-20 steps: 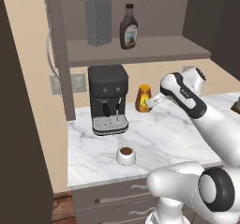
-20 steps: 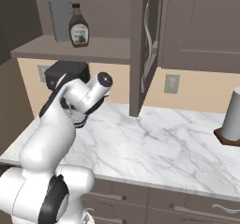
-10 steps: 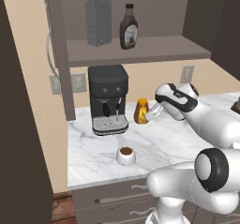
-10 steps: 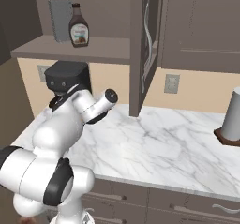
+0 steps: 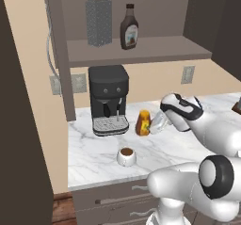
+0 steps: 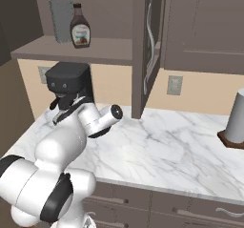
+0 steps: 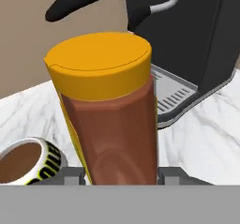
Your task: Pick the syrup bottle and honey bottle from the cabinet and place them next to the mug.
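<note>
The gripper [image 5: 151,126] is clamping the honey bottle [image 5: 143,123] above the counter [image 5: 94,156], at one o'clock from the mug [image 5: 126,156]. Releasing it tilted could topple it into the mug; the syrup bottle [image 5: 129,27] is waiting in the cabinet [image 5: 141,50].

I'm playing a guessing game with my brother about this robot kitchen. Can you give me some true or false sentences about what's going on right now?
1. The gripper is shut on the honey bottle. True.
2. The syrup bottle is standing on the counter next to the mug. False: it stands on the cabinet shelf, beside a metal grater.
3. The mug has brown liquid in it. True.
4. The honey bottle is up on the shelf. False: it is down by the marble counter, right of the coffee machine.
5. The mug is lying on its side. False: it sits upright.
</note>
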Motion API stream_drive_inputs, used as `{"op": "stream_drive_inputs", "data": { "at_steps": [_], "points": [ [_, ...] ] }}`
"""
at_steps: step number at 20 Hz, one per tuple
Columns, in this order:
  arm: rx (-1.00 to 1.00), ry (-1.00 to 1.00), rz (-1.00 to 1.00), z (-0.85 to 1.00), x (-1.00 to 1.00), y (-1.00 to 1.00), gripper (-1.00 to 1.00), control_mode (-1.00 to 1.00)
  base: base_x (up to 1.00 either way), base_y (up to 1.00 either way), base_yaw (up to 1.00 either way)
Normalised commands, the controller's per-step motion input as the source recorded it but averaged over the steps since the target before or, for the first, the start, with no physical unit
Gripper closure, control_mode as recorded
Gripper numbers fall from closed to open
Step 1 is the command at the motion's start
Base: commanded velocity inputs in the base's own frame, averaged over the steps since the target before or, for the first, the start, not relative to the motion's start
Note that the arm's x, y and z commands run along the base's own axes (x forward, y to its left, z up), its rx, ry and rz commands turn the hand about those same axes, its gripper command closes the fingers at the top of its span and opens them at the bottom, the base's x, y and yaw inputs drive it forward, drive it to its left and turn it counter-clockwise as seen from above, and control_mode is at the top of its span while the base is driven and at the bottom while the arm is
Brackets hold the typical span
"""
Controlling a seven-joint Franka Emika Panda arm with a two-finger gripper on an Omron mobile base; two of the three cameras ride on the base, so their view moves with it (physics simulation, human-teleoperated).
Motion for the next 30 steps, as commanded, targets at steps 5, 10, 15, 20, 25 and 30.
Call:
{"op": "stream_drive_inputs", "data": {
  "at_steps": [5, 10, 15, 20, 25, 30],
  "points": [
    [0.0, 0.0, 0.15, -0.22, -0.08, 0.0, 1.0, -1.0, 0.0, 0.0, 0.0],
    [0.0, 0.0, 0.16, -0.12, -0.05, 0.03, 1.0, -1.0, 0.0, 0.0, 0.0],
    [0.0, -0.01, 0.16, -0.02, -0.22, 0.02, 1.0, -1.0, 0.0, 0.0, 0.0],
    [0.0, -0.01, 0.1, 0.0, -0.42, 0.12, 1.0, -1.0, 0.0, 0.0, 0.0],
    [0.0, 0.0, 0.01, -0.09, -0.04, 0.17, 1.0, -1.0, 0.0, 0.0, 0.0],
    [-0.01, 0.0, -0.05, -0.04, 0.12, 0.01, 1.0, -1.0, 0.0, 0.0, 0.0]
  ]
}}
